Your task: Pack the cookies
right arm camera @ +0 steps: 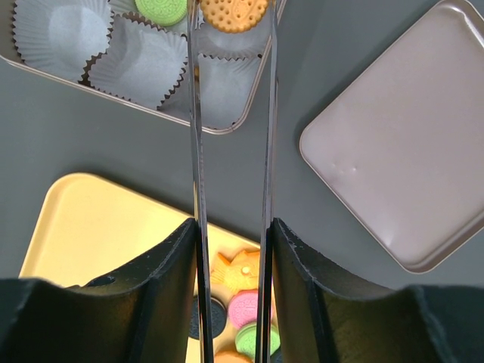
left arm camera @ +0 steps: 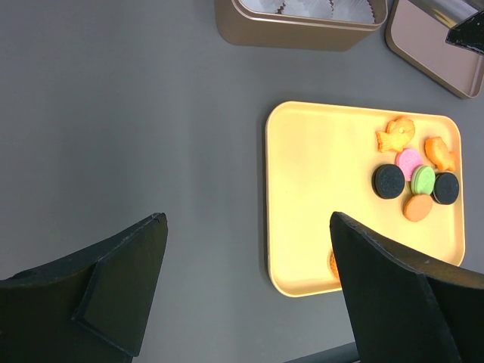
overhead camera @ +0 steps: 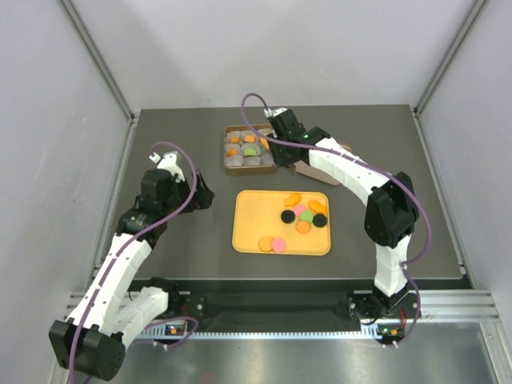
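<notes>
Several cookies (overhead camera: 302, 214) lie at the right of a yellow tray (overhead camera: 252, 232), and two more (overhead camera: 272, 243) lie near its front edge. A brown box (overhead camera: 226, 148) with white paper cups (right arm camera: 144, 64) holds several cookies. My right gripper (right arm camera: 232, 227) is shut on metal tongs (right arm camera: 198, 151). The tong tips pinch a round orange cookie (right arm camera: 234, 13) over the box's right side, beside a green cookie (right arm camera: 162, 9). My left gripper (left arm camera: 247, 227) is open and empty, above the table left of the tray (left arm camera: 325, 189).
The box's lid (right arm camera: 408, 144) lies flat on the table to the right of the box, partly under the right arm (overhead camera: 344, 168). The grey table ends at metal frame posts and white walls on both sides.
</notes>
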Tool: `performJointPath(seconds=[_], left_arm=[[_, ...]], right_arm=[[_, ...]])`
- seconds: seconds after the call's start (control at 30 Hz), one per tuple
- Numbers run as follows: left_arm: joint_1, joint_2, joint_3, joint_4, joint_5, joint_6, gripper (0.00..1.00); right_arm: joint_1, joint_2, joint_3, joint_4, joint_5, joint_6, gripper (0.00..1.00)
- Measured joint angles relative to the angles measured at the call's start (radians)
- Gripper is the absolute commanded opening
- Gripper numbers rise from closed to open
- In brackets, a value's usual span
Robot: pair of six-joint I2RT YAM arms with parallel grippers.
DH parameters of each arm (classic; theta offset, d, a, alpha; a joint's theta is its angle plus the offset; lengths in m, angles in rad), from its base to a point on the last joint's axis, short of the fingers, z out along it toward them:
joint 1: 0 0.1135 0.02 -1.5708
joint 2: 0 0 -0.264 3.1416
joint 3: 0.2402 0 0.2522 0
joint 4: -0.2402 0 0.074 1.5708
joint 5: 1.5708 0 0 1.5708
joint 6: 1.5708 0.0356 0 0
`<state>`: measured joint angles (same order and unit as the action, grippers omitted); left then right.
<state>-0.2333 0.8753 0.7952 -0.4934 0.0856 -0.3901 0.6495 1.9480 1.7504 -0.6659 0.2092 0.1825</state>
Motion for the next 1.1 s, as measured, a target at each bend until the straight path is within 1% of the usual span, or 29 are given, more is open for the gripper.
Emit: performJointPath(seconds=[1.1], left_arm=[[0.000,0.000,0.000,0.000,0.000,0.000,0.93]], right_arm=[[0.000,0.000,0.000,-0.012,0.000,0.000,0.43]])
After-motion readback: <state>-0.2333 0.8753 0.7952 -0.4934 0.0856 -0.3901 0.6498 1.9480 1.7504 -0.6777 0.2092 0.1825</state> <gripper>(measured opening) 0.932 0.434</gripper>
